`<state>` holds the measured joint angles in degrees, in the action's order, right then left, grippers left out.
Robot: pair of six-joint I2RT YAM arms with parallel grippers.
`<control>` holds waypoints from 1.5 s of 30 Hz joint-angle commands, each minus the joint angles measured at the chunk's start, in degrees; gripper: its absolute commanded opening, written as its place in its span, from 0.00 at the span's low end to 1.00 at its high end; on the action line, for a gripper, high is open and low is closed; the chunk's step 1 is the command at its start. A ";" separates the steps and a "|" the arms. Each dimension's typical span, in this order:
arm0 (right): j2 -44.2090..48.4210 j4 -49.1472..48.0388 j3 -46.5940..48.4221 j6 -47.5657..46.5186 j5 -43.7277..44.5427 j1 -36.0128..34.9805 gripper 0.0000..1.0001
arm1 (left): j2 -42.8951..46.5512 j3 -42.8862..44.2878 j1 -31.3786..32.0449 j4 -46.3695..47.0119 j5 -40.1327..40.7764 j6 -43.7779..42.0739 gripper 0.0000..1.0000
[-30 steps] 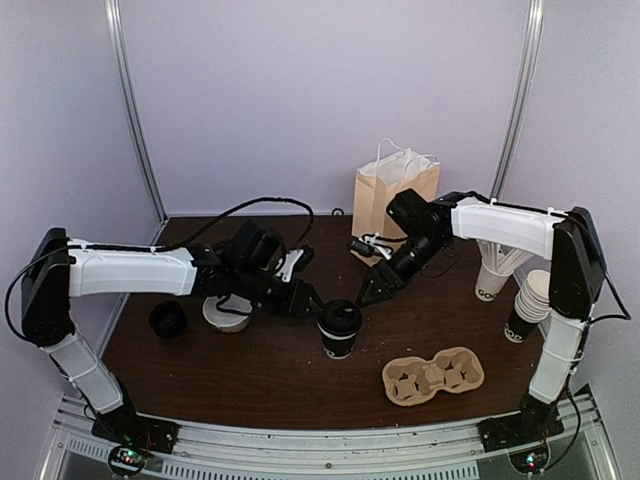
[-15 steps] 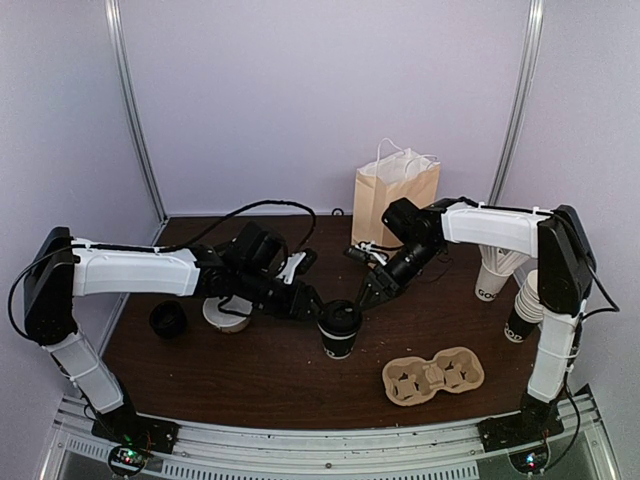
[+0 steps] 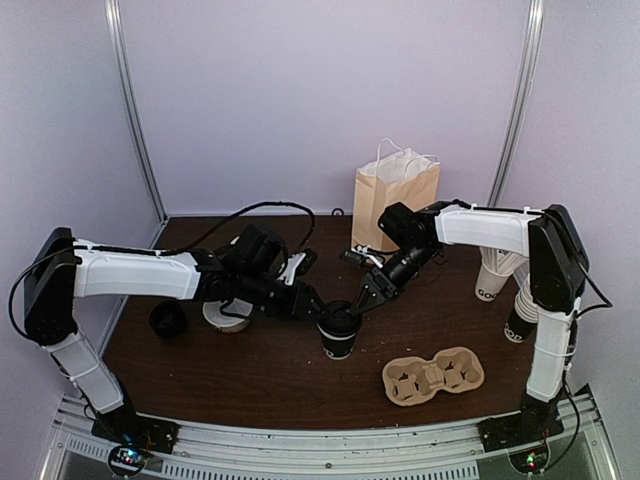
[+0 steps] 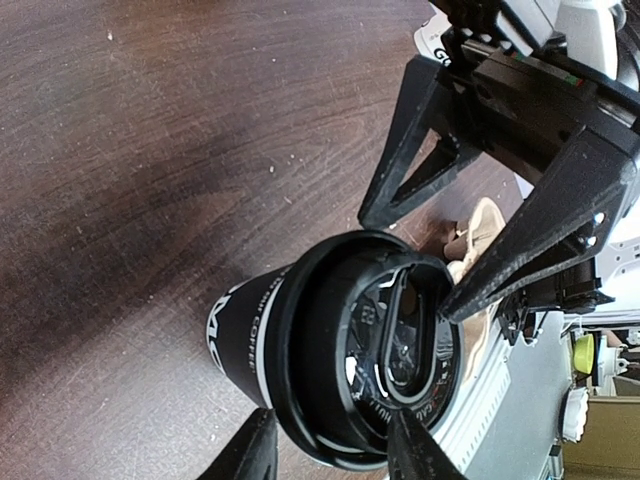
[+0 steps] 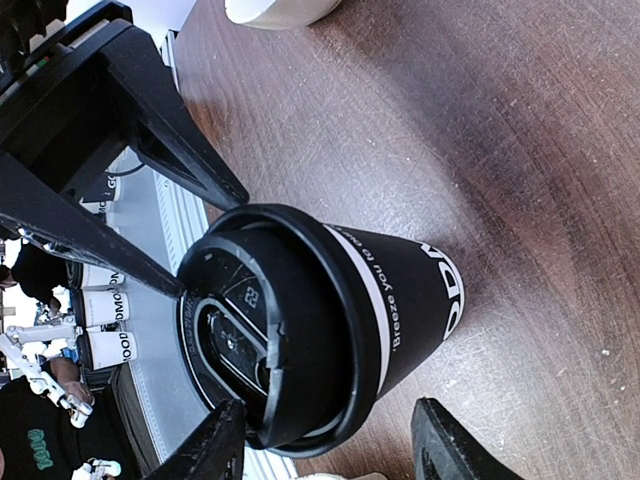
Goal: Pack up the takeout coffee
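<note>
The takeout coffee (image 3: 340, 335), a black paper cup with a black dome lid, stands upright on the brown table, front of centre. My left gripper (image 3: 318, 308) reaches its lid from the left and my right gripper (image 3: 360, 302) from the right. In the left wrist view the lid's near rim (image 4: 330, 455) lies between the open left fingers (image 4: 248, 452), and one of the right gripper's fingertips (image 4: 455, 300) touches the lid top. In the right wrist view the cup (image 5: 400, 290) sits between the open right fingers (image 5: 445, 445). One finger is at the lid edge and the other stands apart from the cup wall.
A brown paper bag (image 3: 395, 200) stands at the back. A cardboard cup carrier (image 3: 433, 377) lies front right. Stacks of paper cups (image 3: 527, 300) stand at the right edge. A white mug (image 3: 225, 316) and a small black round thing (image 3: 167, 320) sit at left.
The right gripper has come down and left to the cup's lid, its jaws narrowing. The left gripper has edged right onto the lid's rim and narrowed too. The cup has stayed in place.
</note>
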<state>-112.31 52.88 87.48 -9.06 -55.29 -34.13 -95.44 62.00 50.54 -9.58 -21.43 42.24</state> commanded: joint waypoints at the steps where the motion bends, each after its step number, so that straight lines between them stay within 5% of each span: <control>1: -0.63 0.39 0.23 -0.95 0.18 -0.06 0.58 | -1.19 -2.37 0.17 -3.95 2.59 0.51 0.41; 7: 0.73 0.57 0.58 -1.18 0.19 -0.33 0.57 | -0.19 -1.31 0.24 -3.35 1.43 -1.28 0.44; 21: 5.32 2.33 0.29 -2.70 -0.57 2.22 0.79 | 8.81 -4.74 0.52 -1.59 4.58 -4.74 0.54; 29: 4.89 1.27 0.04 -3.49 2.92 3.81 0.65 | 7.90 -7.14 1.69 -1.83 6.14 7.80 0.39; 37: 3.26 1.06 0.09 -3.34 0.41 3.71 0.55 | 5.68 -6.47 2.39 0.61 3.27 5.98 0.41; 45: 3.35 -1.01 -1.29 -2.44 -0.74 3.63 0.56 | 2.97 -3.41 2.45 0.55 1.91 4.08 0.46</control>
<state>-108.55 53.30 86.61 -11.75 -54.26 -30.48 -90.43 55.96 52.90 -11.90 -17.58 47.70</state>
